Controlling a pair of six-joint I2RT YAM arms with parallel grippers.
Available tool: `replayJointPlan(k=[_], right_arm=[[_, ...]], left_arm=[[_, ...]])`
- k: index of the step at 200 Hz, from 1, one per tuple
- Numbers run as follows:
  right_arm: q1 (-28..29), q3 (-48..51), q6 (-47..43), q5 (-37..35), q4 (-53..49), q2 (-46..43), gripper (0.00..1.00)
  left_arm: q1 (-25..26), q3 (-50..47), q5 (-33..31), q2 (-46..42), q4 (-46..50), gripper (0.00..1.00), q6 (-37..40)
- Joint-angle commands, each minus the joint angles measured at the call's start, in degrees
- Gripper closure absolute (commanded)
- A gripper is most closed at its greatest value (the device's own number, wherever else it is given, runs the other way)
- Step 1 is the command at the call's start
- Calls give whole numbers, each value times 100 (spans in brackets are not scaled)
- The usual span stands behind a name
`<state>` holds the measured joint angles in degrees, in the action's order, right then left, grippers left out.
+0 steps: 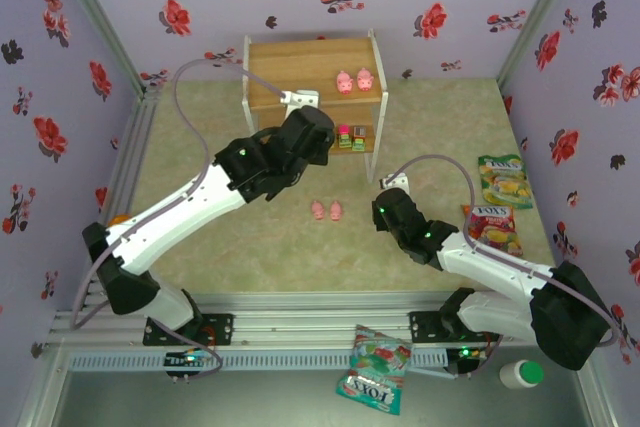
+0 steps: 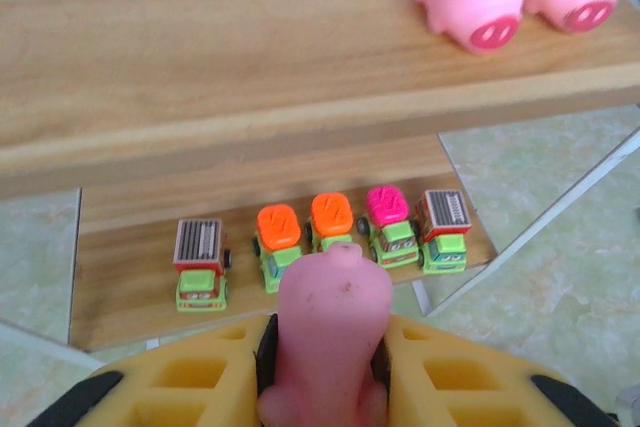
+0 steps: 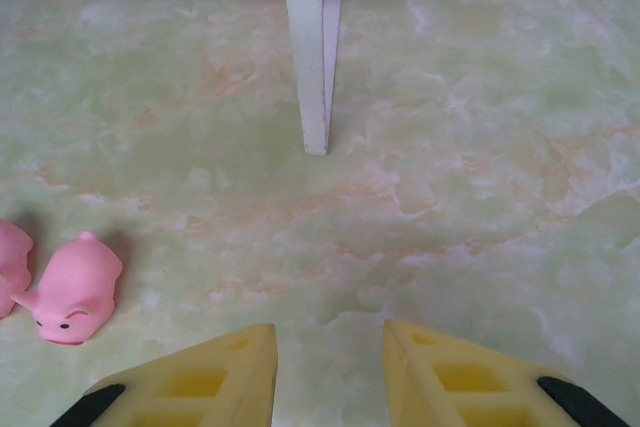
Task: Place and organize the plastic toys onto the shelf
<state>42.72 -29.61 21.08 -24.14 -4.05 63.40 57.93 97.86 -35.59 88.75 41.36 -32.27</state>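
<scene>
My left gripper (image 2: 325,372) is shut on a pink pig (image 2: 333,307), held in front of the shelf (image 1: 300,67). Two pink pigs (image 2: 470,2) stand on its top board (image 2: 200,57) at the right. Several green toy trucks (image 2: 330,232) with orange, pink and grey tops line its lower board (image 2: 120,282). Two more pigs (image 1: 328,210) lie on the table ahead of the shelf; one of these pigs (image 3: 75,287) is left of my right gripper (image 3: 330,377). That gripper is open, low over the table, with nothing between its fingers.
A white shelf leg (image 3: 312,47) stands straight ahead of the right gripper. Two snack bags (image 1: 503,179) (image 1: 492,227) lie at the right of the table. Another bag (image 1: 375,367) and a green-capped bottle (image 1: 521,374) sit by the near rail.
</scene>
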Motion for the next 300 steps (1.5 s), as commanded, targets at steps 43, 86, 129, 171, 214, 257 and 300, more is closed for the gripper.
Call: replayJointPlan(k=[43, 86, 129, 171, 214, 257, 300], right_arm=[[-35, -19, 50, -25, 84, -110, 66], [-38, -8, 54, -35, 50, -195, 66], [-35, 3, 44, -49, 22, -273, 66], [-36, 12, 36, -38, 22, -326, 66], [-33, 25, 27, -83, 8, -355, 66], [-28, 21, 25, -85, 15, -351, 66], [-42, 16, 17, -99, 14, -335, 66]], left_arm=[[-36, 1276, -88, 626, 273, 67, 515], [-191, 1836, -78, 982, 293, 66, 612], [-408, 2188, 1, 1209, 292, 66, 626], [-635, 2348, 250, 1385, 236, 66, 582], [-782, 2574, 351, 1616, 224, 66, 582], [-912, 2767, 419, 1842, 214, 66, 556], [-1007, 2958, 561, 2021, 214, 66, 515]])
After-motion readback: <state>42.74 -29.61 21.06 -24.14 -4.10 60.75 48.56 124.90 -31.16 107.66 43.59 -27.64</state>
